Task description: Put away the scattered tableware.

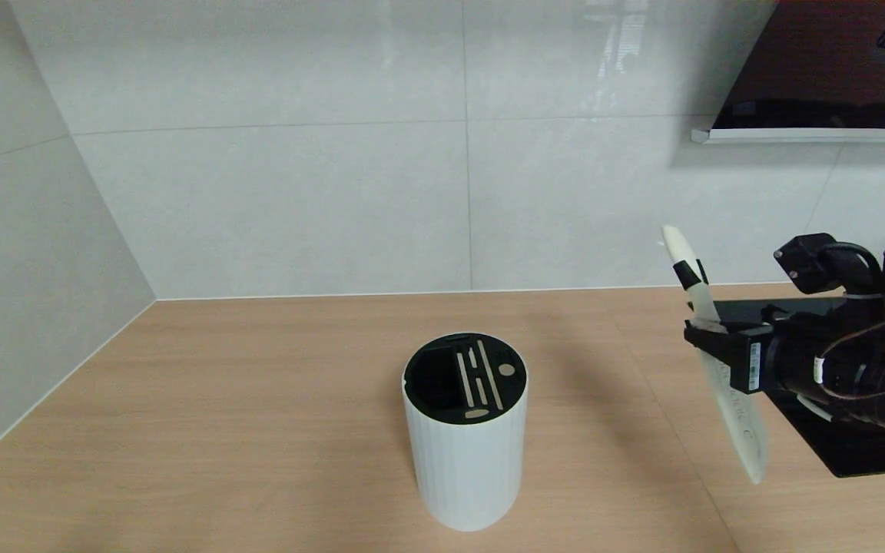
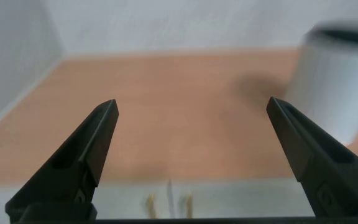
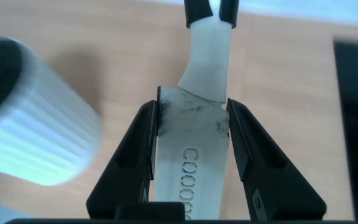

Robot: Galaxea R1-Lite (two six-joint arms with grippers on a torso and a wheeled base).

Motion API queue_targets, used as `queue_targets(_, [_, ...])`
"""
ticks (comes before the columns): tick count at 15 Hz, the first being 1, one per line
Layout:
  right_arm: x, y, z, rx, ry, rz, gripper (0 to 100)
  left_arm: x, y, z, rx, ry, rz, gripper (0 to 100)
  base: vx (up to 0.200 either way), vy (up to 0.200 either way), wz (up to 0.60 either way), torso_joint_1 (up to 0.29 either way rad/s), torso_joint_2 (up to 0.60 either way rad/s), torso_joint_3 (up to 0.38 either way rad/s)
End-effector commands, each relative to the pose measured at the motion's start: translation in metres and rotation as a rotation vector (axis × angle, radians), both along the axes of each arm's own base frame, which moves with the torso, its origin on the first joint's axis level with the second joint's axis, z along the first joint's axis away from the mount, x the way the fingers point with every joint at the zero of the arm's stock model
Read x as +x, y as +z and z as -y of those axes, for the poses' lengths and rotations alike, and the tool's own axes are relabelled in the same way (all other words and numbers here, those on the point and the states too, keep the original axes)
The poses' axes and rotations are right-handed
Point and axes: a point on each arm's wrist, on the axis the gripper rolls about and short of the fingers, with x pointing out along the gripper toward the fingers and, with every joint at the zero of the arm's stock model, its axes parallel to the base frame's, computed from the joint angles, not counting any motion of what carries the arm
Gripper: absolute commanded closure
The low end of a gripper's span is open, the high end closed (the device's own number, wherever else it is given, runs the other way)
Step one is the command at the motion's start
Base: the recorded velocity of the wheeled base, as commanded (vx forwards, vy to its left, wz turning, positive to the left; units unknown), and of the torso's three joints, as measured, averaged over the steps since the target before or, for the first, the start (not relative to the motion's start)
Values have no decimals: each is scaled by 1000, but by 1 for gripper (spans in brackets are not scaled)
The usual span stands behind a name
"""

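Observation:
A white knife (image 1: 742, 430) with a white handle banded in black hangs blade-down over the right side of the wooden counter. My right gripper (image 1: 719, 349) is shut on it near where blade meets handle. The right wrist view has the blade (image 3: 194, 143) clamped between the right gripper's (image 3: 193, 109) two fingers. A white ribbed cylindrical holder (image 1: 465, 453) with a black slotted top stands at the counter's middle, well to the left of the knife; it also appears beside the blade (image 3: 30, 137). My left gripper (image 2: 191, 106) is open above the counter, with the holder (image 2: 334, 87) off to one side.
A black cooktop (image 1: 857, 445) is set into the counter under the right arm. A dark range hood (image 1: 834, 69) hangs at the upper right. Tiled walls close the back and left. Bare wooden counter (image 1: 258, 399) lies left of the holder.

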Motion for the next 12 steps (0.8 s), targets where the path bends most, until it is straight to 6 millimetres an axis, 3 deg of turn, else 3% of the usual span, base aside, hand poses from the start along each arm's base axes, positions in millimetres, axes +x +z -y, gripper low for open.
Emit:
queue_targets(1, [-10,16,-13,27,67,62,100,28,57,4,3,-199,-138,0,0,0,0,0,0,0])
queue_targets(3, [-18,22,-28,35,134,80,100,68,94,8,-23,-322,-235,0,0,0,0,0,0,0])
queue_targets(4, [-19,23,-30,37,149,85,100,78,98,8,-30,-338,-251,0,0,0,0,0,0,0])
queue_targets(5, [-26,27,-42,49,202,105,100,120,111,18,-39,-438,-273,0,0,0,0,0,0,0])
queue_targets(8, [-26,32,-62,53,275,122,100,208,106,41,-31,-474,-252,0,0,0,0,0,0,0])
queue_targets(10, [-25,30,-72,42,305,117,100,237,102,56,-110,-529,-245,0,0,0,0,0,0,0])
queue_targets(12, [-21,17,-83,21,331,71,100,259,102,90,-348,-728,-312,0,0,0,0,0,0,0])
